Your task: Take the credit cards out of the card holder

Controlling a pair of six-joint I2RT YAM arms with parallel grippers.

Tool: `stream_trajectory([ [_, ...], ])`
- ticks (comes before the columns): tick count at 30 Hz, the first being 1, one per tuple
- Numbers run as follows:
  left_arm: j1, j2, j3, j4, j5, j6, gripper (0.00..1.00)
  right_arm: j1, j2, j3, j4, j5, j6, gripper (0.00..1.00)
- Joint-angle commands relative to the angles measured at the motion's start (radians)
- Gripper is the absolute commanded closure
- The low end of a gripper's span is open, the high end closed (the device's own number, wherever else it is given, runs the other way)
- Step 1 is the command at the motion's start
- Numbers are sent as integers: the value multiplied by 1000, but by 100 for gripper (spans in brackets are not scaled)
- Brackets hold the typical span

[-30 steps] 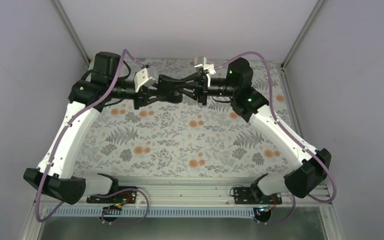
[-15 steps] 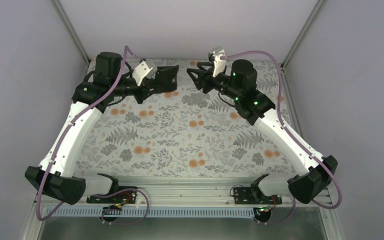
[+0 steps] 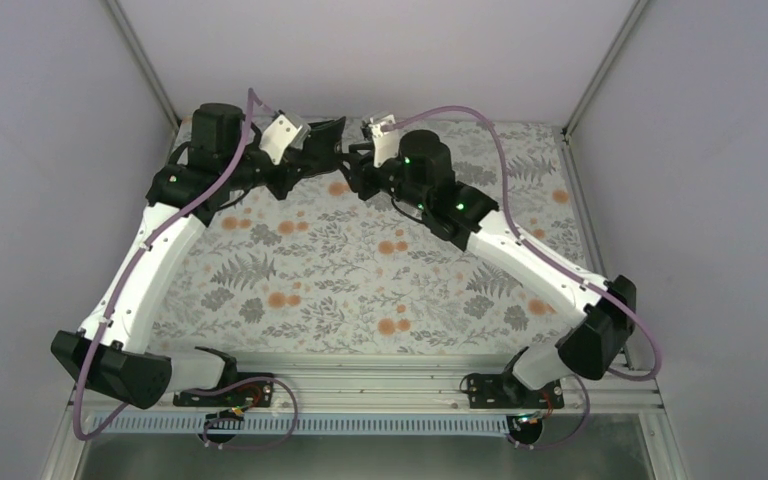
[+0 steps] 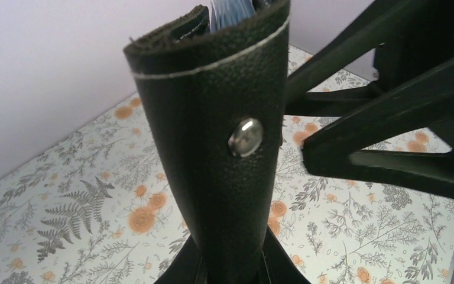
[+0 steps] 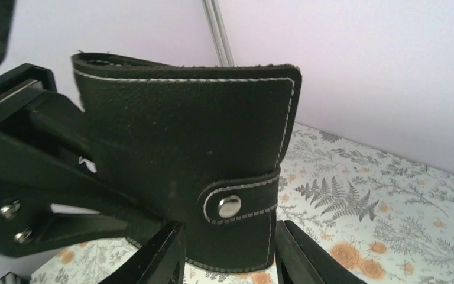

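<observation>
The left gripper (image 3: 316,142) is clamped on the folded card holder (image 3: 334,128), aloft over the far edge of the table (image 3: 360,290), with the right gripper (image 3: 356,165) just beside. The left wrist view shows the holder upright, a light blue edge (image 4: 230,13) at its top. In the right wrist view, the right fingers (image 5: 156,257) flank its lower edge; whether they press it is unclear.

Card holder (image 5: 183,136) above the table (image 3: 360,285)

Pale lilac walls (image 3: 380,50) enclose a floral-patterned table (image 3: 360,280); metal posts (image 3: 605,68) at corners.
</observation>
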Motion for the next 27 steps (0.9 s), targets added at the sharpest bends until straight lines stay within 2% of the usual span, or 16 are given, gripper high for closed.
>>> stream_trajectory([
  [1, -1, -4, -4, 30, 11, -13, 98, 9, 48, 81, 16, 42, 3, 58],
  [4, -2, -2, -3, 24, 35, -8, 98, 9, 98, 130, -14, 77, 3, 63],
  [12, -3, -7, -1, 12, 88, 4, 98, 8, 149, 156, -13, 154, -16, 95],
  [16, -1, -12, 6, 6, 83, 9, 98, -2, 148, 135, -29, 214, -2, 96],
  [20, 1, -23, 12, -9, 88, 30, 98, -97, 97, 32, -16, 271, 29, 96],
  [24, 2, -35, 14, -27, 99, 54, 98, -255, 39, -78, -16, 202, 53, 96],
  [27, 2, -36, 7, -33, 112, 66, 98, -345, 6, -135, -21, 62, 6, 96],
])
